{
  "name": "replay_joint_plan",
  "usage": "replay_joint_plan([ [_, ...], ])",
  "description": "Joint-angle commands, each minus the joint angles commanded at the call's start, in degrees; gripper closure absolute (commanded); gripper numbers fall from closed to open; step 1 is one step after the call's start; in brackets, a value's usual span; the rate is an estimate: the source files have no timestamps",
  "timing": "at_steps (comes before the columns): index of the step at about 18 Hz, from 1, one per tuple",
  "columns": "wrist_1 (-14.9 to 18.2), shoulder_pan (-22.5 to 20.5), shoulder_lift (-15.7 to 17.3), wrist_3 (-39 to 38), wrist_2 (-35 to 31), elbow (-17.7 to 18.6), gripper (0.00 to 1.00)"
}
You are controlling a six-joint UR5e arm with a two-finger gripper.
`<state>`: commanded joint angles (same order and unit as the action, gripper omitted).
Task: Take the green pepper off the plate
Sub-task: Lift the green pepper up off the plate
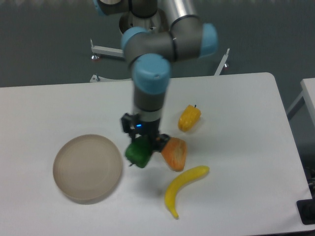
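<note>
While jaws pinch green pepper (pixel 138 153) | white table (pixel 236 108) | grey wall (pixel 49 39)

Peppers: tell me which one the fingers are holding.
The green pepper, clamped in the gripper off the plate. The yellow pepper lies untouched on the table, farther back.

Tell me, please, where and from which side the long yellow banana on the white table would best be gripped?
Probably at the middle of the long yellow banana, coming straight down from above. It lies flat on the white table, curved, running diagonally, so the gripper should close across its narrow width; the thick midsection looks easier to hold than the tapered ends.
</note>
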<state>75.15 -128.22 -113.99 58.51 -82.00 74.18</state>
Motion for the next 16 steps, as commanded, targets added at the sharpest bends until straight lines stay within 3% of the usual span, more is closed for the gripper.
replay_joint_plan([
  [6, -0.8, -3.8, -0.6, 9.0, -2.7, -1.0, 0.57],
  [16, -0.9, -5.9, -0.5, 10.3, -2.7, -2.6, 0.57],
])
